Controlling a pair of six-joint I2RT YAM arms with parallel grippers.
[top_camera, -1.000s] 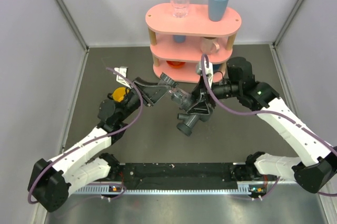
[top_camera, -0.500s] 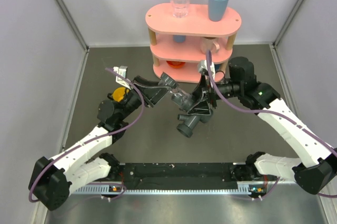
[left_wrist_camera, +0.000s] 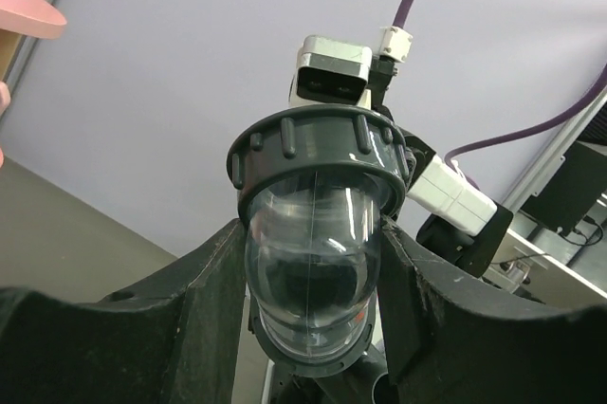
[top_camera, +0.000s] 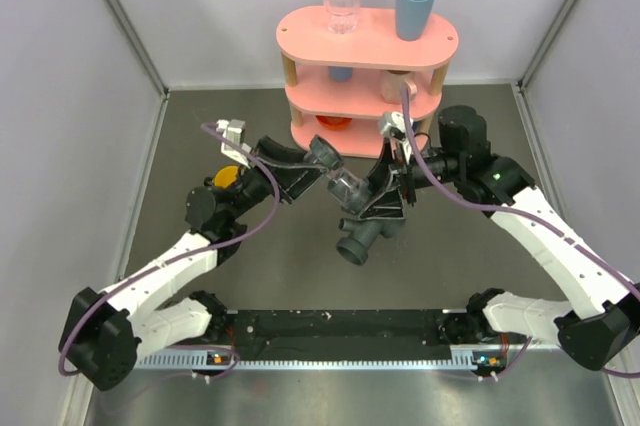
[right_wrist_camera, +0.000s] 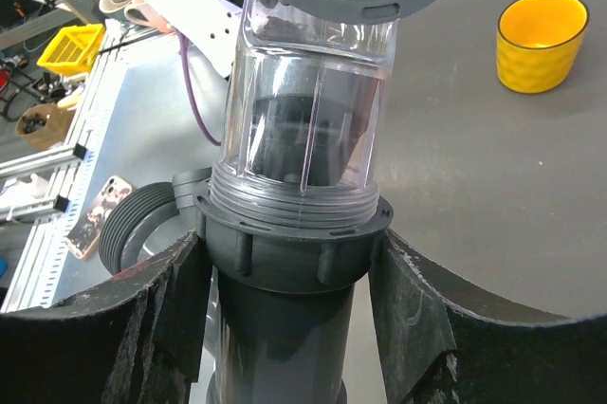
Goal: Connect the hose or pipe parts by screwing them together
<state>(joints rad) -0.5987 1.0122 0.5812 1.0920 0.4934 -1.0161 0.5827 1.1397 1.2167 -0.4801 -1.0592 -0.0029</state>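
Observation:
The translucent smoky tube (top_camera: 346,186) and the dark grey T-shaped fitting (top_camera: 361,232) hang together above the table, the tube's threaded end seated in the fitting's ribbed collar (right_wrist_camera: 289,250). My left gripper (top_camera: 326,170) is shut on the tube; in the left wrist view its fingers (left_wrist_camera: 204,281) press both sides of the tube (left_wrist_camera: 313,262). My right gripper (top_camera: 386,204) is shut on the fitting, one finger (right_wrist_camera: 171,290) on each side of the collar. Above the collar the tube (right_wrist_camera: 308,129) rises clear. The fitting's side branch (right_wrist_camera: 142,233) shows at the left.
A pink three-tier shelf (top_camera: 365,41) stands at the back, with a clear glass (top_camera: 342,4) and a blue cup (top_camera: 414,8) on top. A small yellow cup (top_camera: 228,179) sits on the table behind my left arm; it also shows in the right wrist view (right_wrist_camera: 541,41).
Both grippers kept their hold. My left wrist edged up and right, my right wrist turned a little, and the joined parts shifted slightly.

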